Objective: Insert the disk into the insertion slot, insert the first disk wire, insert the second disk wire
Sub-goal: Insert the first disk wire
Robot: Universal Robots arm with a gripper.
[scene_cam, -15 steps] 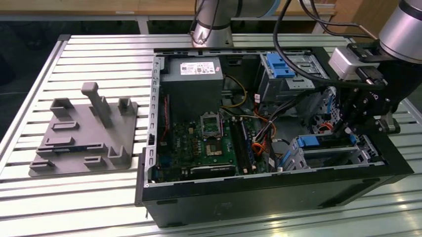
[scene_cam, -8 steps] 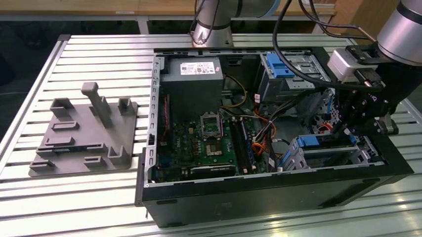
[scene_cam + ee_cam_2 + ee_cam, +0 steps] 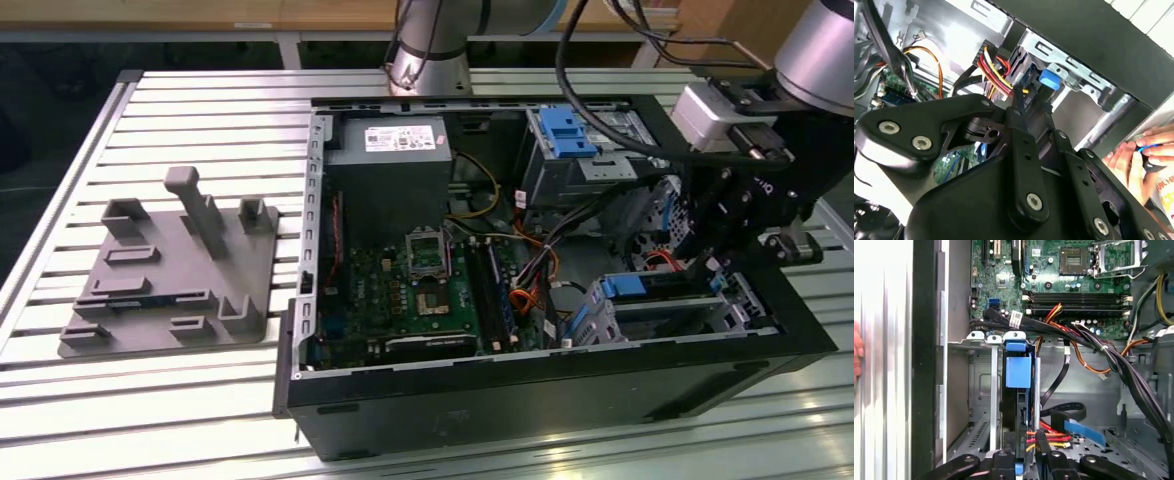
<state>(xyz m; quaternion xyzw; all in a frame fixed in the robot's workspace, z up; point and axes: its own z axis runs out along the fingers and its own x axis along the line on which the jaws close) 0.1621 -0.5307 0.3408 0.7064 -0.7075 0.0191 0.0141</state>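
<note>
With the disk seated in the slot, we judge the first wire needs squaring to its port; whether the gripper is clamped, we cannot tell.

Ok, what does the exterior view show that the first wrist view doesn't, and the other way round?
The exterior view adds the grey fixture plate lying on the slatted table to the exterior view's left of the computer case, and the power supply. The first wrist view adds part of a hand outside the case wall. Both show the disk with its blue carrier sitting in the insertion slot, and the green motherboard.
</note>
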